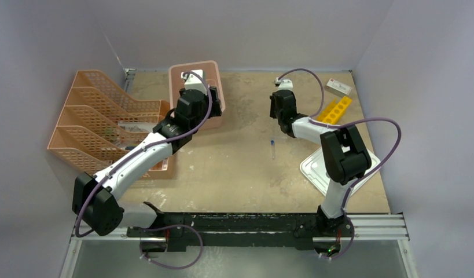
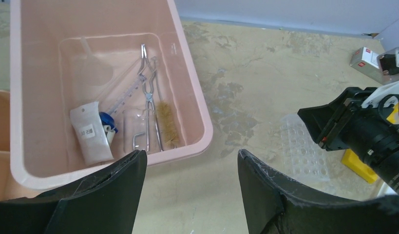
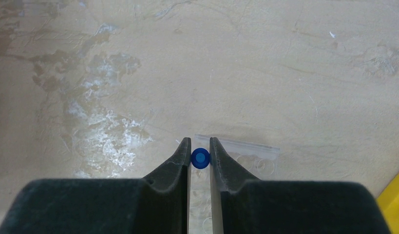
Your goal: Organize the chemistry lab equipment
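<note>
While right claw (image 3: 199,142) opens by blue-capped tube (image 3: 200,158) | white packet (image 2: 91,132): label illegible

The pink bin (image 2: 190,97) is smooth, glossy plastic. The tongs (image 2: 149,93) inside are shiny metal. The tabletop (image 2: 285,68) looks matt and blotchy.

Left gripper (image 2: 191,158) agape, right gripper (image 3: 199,145) narrowly open

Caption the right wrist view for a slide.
The right hand opens by a blue-capped tube close to the clear rack.
</note>
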{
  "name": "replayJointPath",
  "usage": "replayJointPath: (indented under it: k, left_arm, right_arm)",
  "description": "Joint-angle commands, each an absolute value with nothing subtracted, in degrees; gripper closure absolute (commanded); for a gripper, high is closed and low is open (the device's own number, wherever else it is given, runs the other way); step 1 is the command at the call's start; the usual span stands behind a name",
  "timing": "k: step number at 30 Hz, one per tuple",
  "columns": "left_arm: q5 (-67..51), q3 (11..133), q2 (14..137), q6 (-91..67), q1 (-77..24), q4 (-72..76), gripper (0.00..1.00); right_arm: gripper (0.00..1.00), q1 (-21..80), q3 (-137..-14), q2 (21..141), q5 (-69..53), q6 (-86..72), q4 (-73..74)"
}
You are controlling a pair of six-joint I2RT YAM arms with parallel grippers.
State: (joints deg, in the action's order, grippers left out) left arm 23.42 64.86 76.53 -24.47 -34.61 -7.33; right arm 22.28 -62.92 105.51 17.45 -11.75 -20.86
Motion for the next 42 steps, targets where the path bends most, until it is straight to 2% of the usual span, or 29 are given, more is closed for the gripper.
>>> replayJointPath:
  k: [1, 9, 14, 20, 29, 34, 42]
  left_arm:
    - [26.38, 62.86, 72.99, -24.61, -34.37, -5.36, 0.32]
    - [28.49, 58.77, 69.89, -22.46, -34.36, -6.31, 0.30]
    - [27.29, 58.41, 70.37, -21.29, -34.27, -6.77, 0.29]
    - [24.64, 58.51, 70.71, -20.77, -34.10, -6.59, 0.28]
    - [20.15, 59.33, 71.95, -23.46, -33.93, -7.06, 0.27]
    - [19.36, 59.99, 72.59, -24.16, -33.93, -7.18, 0.27]
    - [16.53, 60.30, 73.73, -25.02, -33.93, -5.78, 0.27]
  right_arm:
    - [0.83, 22.58, -63.59, 105.83, 17.78, -15.69, -18.80]
    - [0.70, 22.51, -66.21, 104.99, 19.10, -17.00, -14.23]
    - [0.50, 22.55, -69.17, 104.16, 18.70, -19.09, -8.07]
    - [0.37, 22.56, -72.29, 101.27, 17.49, -20.01, -0.22]
    - [0.37, 22.54, -72.73, 94.04, 17.45, -22.09, 10.64]
    - [0.40, 22.83, -71.91, 91.95, 16.51, -14.95, 18.00]
    - [0.41, 24.05, -61.48, 86.27, 9.72, -17.31, 17.90]
